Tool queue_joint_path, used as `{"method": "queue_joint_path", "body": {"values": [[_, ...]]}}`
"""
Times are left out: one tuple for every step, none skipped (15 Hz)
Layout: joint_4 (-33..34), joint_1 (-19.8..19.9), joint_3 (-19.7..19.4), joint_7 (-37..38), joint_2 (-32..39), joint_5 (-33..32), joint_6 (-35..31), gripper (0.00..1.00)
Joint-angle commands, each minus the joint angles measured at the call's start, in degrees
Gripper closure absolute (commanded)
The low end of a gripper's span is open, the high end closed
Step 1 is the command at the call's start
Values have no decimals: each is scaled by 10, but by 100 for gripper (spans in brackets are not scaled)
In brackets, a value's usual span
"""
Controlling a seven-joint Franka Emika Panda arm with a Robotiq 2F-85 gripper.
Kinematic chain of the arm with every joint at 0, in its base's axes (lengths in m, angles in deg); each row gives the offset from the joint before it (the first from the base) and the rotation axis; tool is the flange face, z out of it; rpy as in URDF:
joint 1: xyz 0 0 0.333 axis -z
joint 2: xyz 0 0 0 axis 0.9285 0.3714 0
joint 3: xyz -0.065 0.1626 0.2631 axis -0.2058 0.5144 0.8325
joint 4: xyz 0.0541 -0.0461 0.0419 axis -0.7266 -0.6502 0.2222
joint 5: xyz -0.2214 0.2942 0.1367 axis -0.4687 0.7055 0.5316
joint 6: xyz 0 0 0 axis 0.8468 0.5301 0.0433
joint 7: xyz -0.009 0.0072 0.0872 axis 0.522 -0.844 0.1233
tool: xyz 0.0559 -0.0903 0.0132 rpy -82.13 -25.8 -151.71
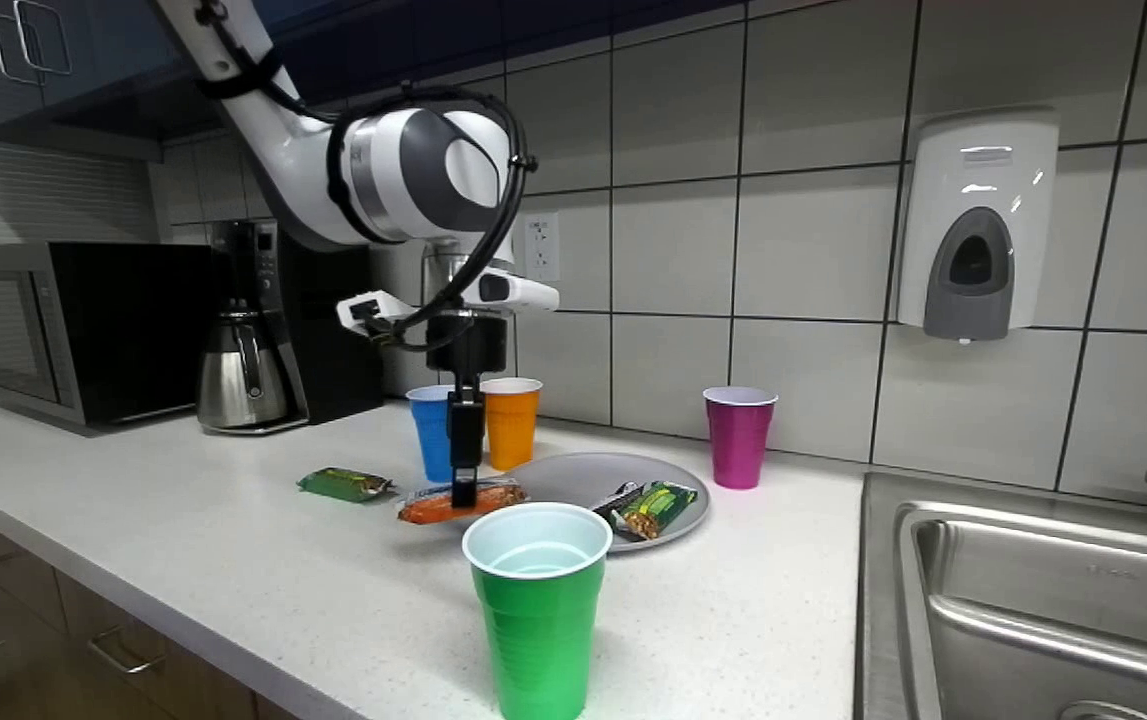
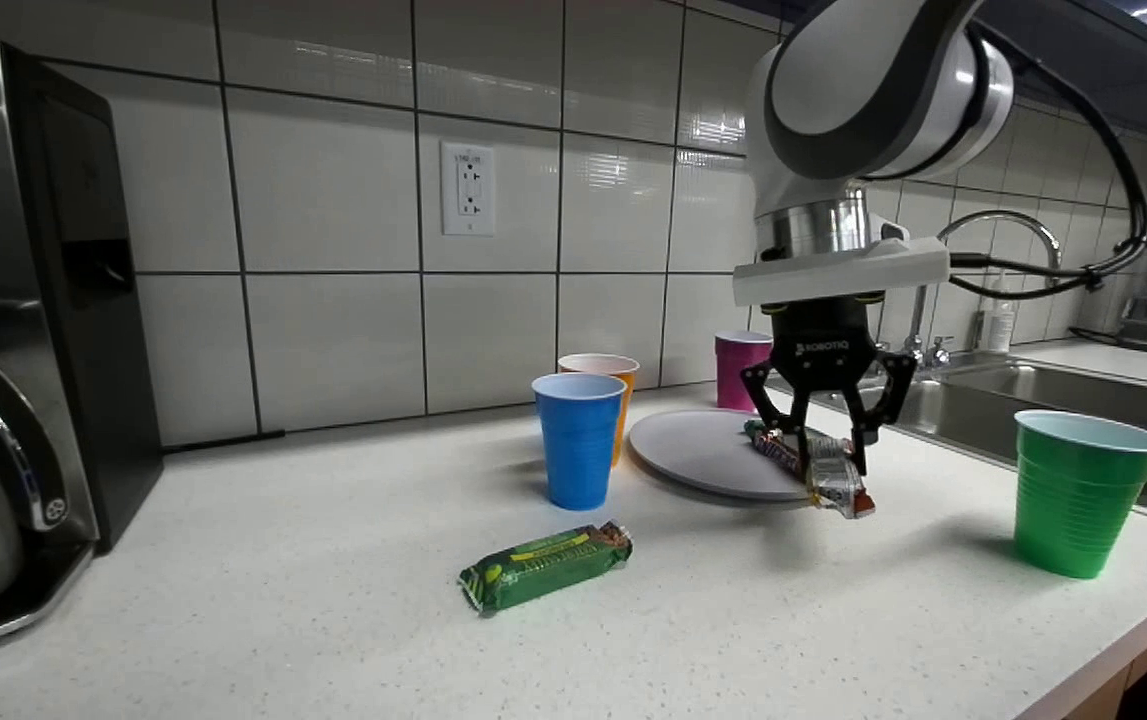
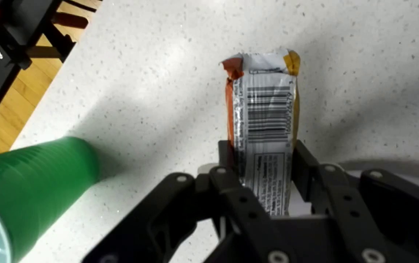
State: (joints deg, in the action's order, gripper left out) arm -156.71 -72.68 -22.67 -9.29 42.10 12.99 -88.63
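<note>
Had the orange-and-silver bar (image 3: pixel 267 120) pinched between the fingers (image 3: pixel 304 171), held just above the table (image 2: pixel 333 630), near the gray plate (image 2: pixel 698 455)! Called, seemingly, for gentle, even pressure, kept level and clear of the green cup (image 2: pixel 1083 500).

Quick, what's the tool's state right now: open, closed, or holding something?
Tool: closed on the long, orange-and-silver plastic-wrapped snack bar, with one finger against each long side.

1 orange-wrapped bar (image 1: pixel 431 508) in the gripper (image 1: pixel 464 495)
</note>
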Motion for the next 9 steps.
{"method": "queue_joint_path", "body": {"values": [[89,4,-11,-39,55,-14,63,83],[106,3,-15,-50,66,-15,75,83],[124,2,-18,-60,78,-18,87,83],[139,2,-20,-73,87,-18,98,83],[153,0,-21,-85,91,-18,113,83],[168,-1,-22,-96,100,-19,125,83],[181,-1,-23,-109,109,-19,133,83],[191,-1,-24,-120,113,-18,143,83],[200,-1,-25,-129,118,-18,150,83]]}}
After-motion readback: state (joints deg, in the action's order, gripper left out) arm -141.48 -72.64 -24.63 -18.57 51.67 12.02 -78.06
